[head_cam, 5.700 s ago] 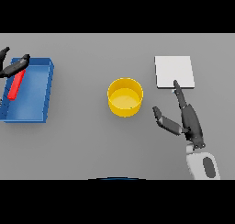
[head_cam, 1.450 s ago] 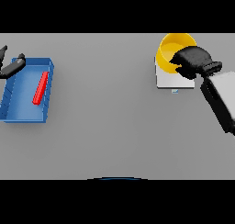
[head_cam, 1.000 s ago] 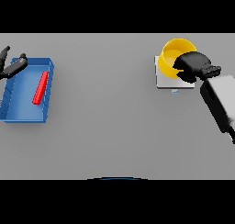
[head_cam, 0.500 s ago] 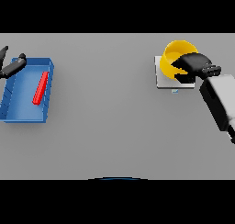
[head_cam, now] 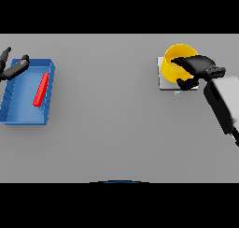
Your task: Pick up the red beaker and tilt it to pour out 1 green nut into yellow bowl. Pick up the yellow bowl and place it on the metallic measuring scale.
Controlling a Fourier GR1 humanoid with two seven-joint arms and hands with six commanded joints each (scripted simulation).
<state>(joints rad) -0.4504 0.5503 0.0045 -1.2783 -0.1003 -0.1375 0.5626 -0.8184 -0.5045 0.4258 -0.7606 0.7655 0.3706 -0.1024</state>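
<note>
Here, head view, the only one. Yellow bowl (head_cam: pixel 176 63) sits on the metallic measuring scale (head_cam: pixel 162 82), far right of the grey table (head_cam: pixel 107 129); the scale's pale plate shows at the bowl's left and lower edge. Right hand (head_cam: pixel 196 66) lies over the bowl's right rim, fingers opening over the rim with the thumb low on the outside wall: letting go of the bowl.

Handling, as a judgement: the bowl looks rigid, thin-walled and light, smooth enough to slip in a pinch, so a rim grip with fingers inside and thumb outside seems the sensible hold. It is round with no long axis. Mouth faces up, perhaps tipped a little toward the view; cannot tell if the base is fully flat on the plate. Contents hidden.

Left hand (head_cam: pixel 13 69) hangs at the blue tray's (head_cam: pixel 28 117) far left corner, fingers loosely extended, holding nothing. A red beaker (head_cam: pixel 41 89) lies on its side in the tray, long axis running near to far, leaning slightly right at the far end.
</note>
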